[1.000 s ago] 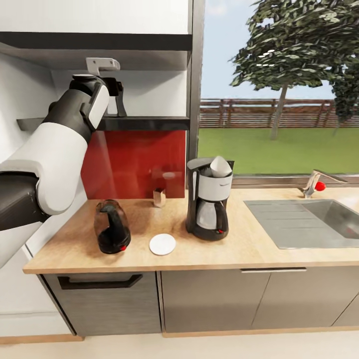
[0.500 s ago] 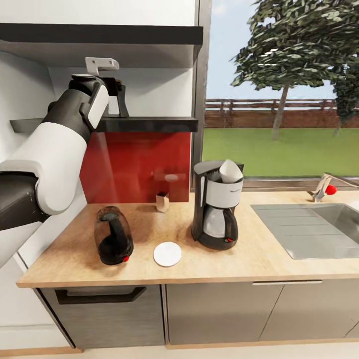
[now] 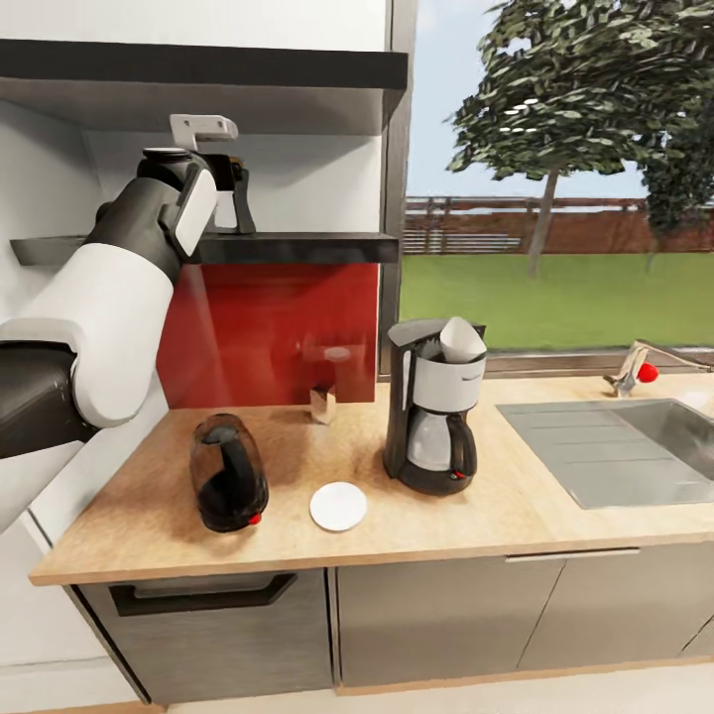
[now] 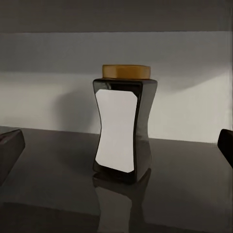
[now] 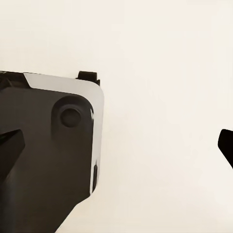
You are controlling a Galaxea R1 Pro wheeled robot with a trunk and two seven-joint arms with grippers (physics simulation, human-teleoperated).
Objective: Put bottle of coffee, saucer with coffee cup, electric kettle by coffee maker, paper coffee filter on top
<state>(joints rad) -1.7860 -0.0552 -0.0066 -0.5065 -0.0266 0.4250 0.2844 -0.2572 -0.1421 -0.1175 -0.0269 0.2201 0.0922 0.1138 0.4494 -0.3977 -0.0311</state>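
At upper left, my left gripper [image 3: 230, 183] reaches the dark shelf [image 3: 297, 246], fingers spread, the coffee bottle [image 4: 124, 128] upright ahead, ungrasped. Lower left: electric kettle [image 3: 228, 473], then saucer [image 3: 338, 506], a small cup [image 3: 321, 405] behind, coffee maker [image 3: 433, 405] holding its filter [image 3: 461, 340], and the sink [image 3: 615, 446] far right. My right gripper's fingers [image 5: 10, 145] are spread wide.

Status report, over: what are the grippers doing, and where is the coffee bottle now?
Left gripper open at shelf height, facing coffee bottle, not touching. Bottle upright on shelf. Right gripper open, empty. Nothing between left fingers and bottle.
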